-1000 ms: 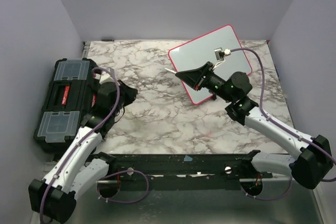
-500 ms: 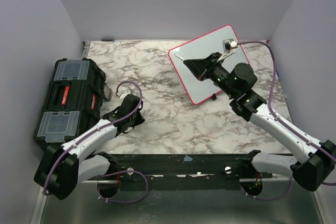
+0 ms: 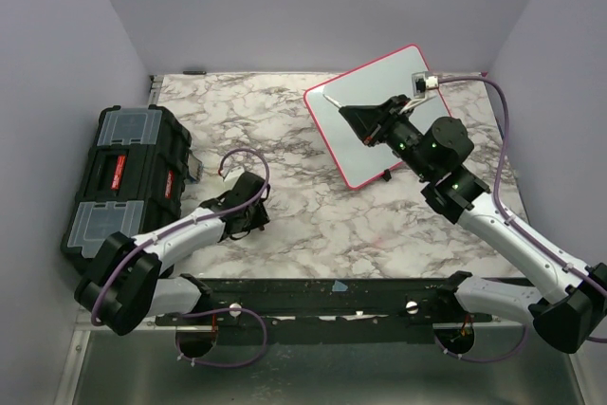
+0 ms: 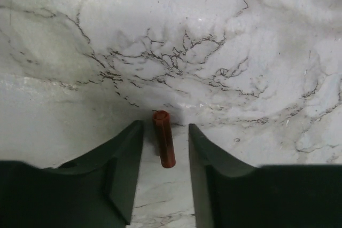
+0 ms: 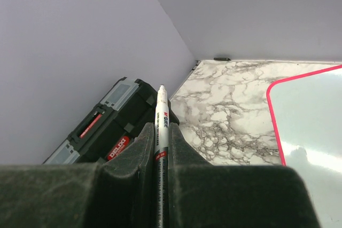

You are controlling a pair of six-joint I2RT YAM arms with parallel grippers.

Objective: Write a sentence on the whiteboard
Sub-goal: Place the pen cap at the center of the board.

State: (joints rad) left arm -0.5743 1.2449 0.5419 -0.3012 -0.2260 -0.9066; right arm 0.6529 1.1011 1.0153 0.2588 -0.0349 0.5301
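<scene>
The whiteboard lies at the far right of the marble table, glossy white with a pink-red rim. Its corner shows in the right wrist view. I see no sentence on it. My right gripper hovers over the board's left part and is shut on a white marker, whose tip points up and away past the fingers. My left gripper is open, low over the table. A small red marker cap lies on the marble between its jaws, touching neither.
A black toolbox with clear lid compartments and a red label sits at the left edge; it also shows in the right wrist view. Lilac walls enclose the table on three sides. A black rail runs along the near edge.
My left arm has swung from the toolbox to the right and down onto the marble. My right gripper has moved a little right and farther over the board with the marker.
</scene>
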